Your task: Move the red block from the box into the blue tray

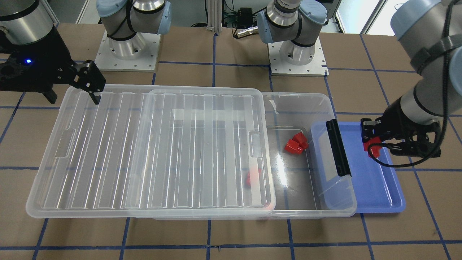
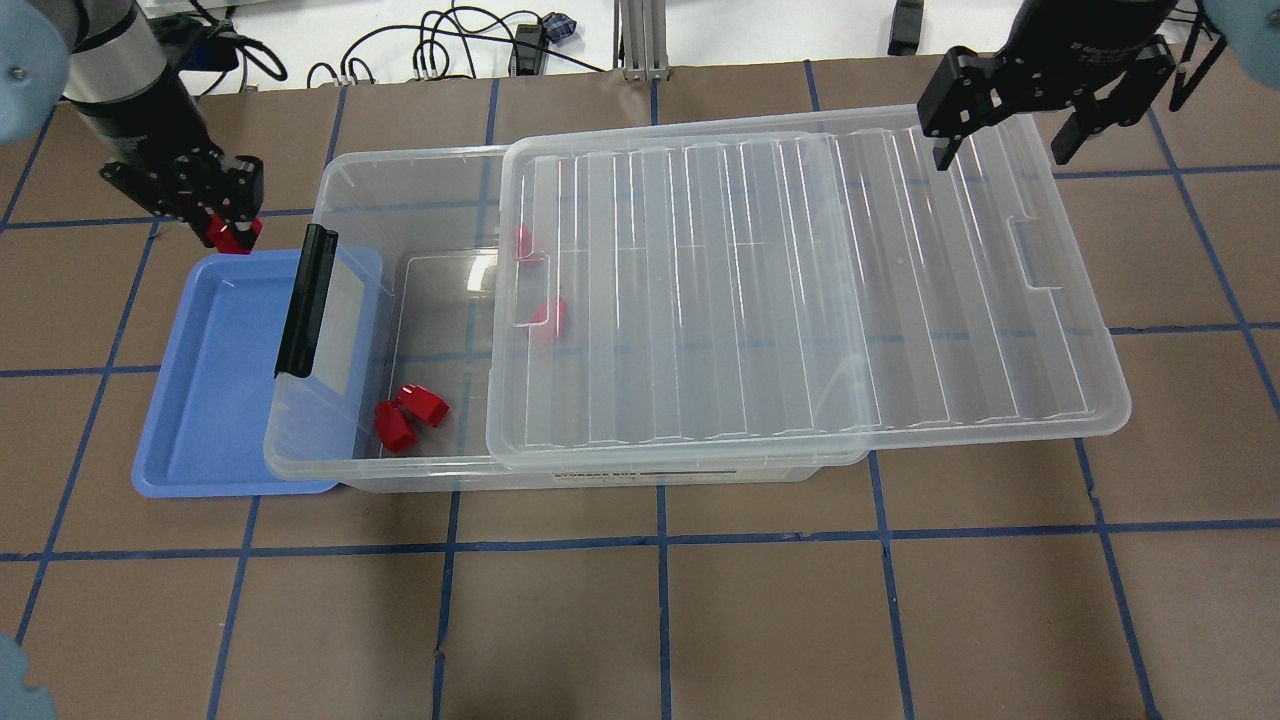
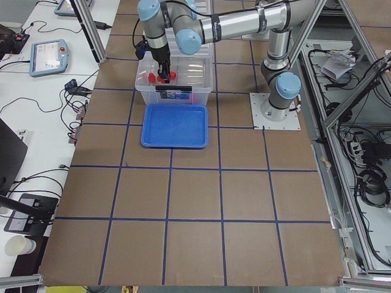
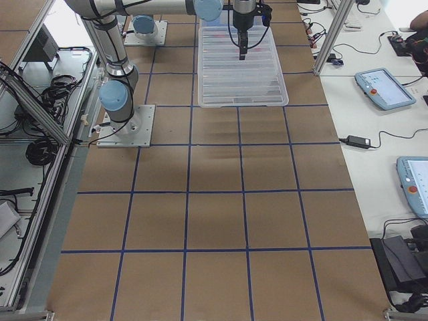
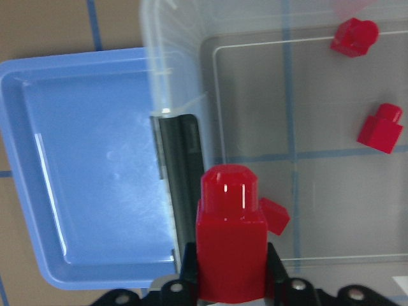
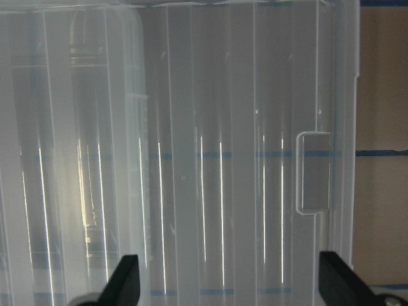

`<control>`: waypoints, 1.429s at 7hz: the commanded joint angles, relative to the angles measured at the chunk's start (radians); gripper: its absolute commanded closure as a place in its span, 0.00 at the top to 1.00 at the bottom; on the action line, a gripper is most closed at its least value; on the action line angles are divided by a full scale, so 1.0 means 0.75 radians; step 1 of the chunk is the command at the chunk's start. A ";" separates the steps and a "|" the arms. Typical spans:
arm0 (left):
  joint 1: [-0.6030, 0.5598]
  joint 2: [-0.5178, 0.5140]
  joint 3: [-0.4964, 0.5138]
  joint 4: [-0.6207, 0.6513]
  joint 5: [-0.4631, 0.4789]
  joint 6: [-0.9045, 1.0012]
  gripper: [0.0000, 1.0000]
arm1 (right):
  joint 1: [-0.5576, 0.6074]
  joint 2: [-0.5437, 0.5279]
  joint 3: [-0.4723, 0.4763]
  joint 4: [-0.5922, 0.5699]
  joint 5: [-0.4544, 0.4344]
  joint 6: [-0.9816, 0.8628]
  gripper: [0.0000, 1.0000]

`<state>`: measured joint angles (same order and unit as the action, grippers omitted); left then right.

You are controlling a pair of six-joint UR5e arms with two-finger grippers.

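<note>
My left gripper (image 2: 228, 232) is shut on a red block (image 5: 231, 248) and holds it above the blue tray (image 2: 215, 400), near the tray's long edge beside the box. The block also shows in the front view (image 1: 374, 148). The tray holds nothing. It lies partly under the latch end of the clear box (image 2: 420, 165). Two red blocks (image 2: 410, 415) lie in the box's uncovered end, and two more (image 2: 548, 318) show blurred under the lid. My right gripper (image 2: 1005, 140) is open and empty above the middle of the lid's outer end.
The ribbed lid is slid sideways and overhangs the box end away from the tray. The black latch bar (image 2: 303, 300) stands at the box end over the tray. Both arm bases (image 1: 126, 47) are bolted behind the box.
</note>
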<state>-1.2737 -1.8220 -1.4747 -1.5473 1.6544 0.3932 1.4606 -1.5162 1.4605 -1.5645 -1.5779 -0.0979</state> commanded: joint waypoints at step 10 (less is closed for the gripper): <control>0.069 -0.032 -0.150 0.192 -0.065 0.144 1.00 | -0.491 0.031 0.501 -0.497 0.011 -0.491 1.00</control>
<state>-1.1475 -1.8903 -1.7046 -1.2106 1.5785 0.5784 1.0861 -1.5083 1.8262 -1.9195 -1.5732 -0.4776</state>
